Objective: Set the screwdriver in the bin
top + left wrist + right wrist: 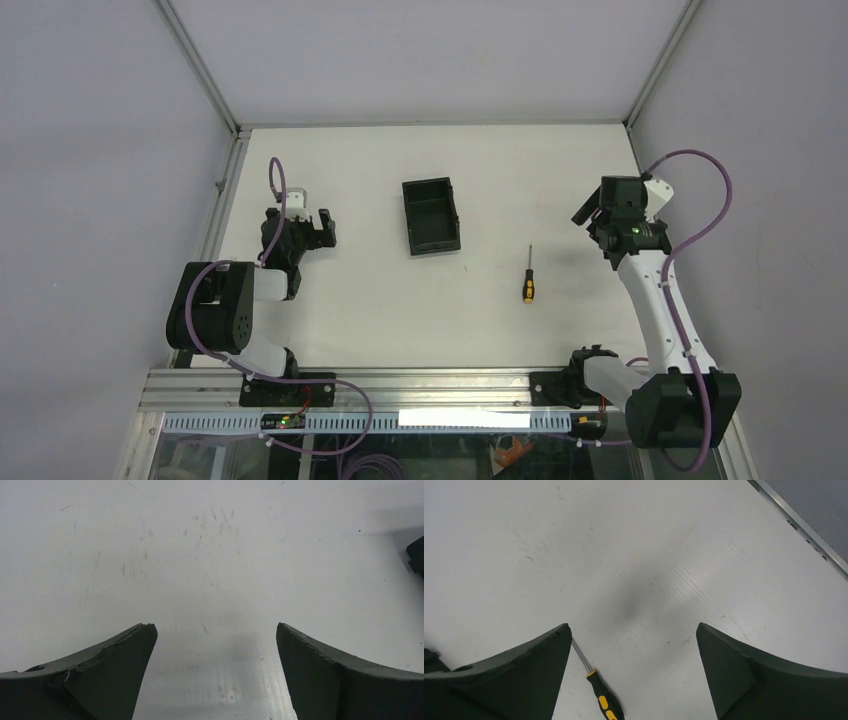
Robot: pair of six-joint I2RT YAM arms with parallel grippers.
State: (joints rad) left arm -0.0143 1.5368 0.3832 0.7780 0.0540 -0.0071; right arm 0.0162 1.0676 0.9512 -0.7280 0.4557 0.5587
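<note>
Screwdriver [527, 277] lying flat on table [350, 320], right of bin [432, 215], well apart, bare table between; shaft pointing to far edge, handle toward arms. Right gripper [631, 630] and left gripper [216, 627] hanging spread wide

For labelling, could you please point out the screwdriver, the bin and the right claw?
screwdriver [528, 279]: top external view, top of its handle.
bin [409, 220]: top external view, its left wall.
right claw [634, 626]: right wrist view, midway between its fingertips.

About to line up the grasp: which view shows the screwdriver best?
Top external: the whole screwdriver lies on the table, right of the bin. Right wrist shows only part of it, cut by the frame edge. Left wrist misses it.
</note>
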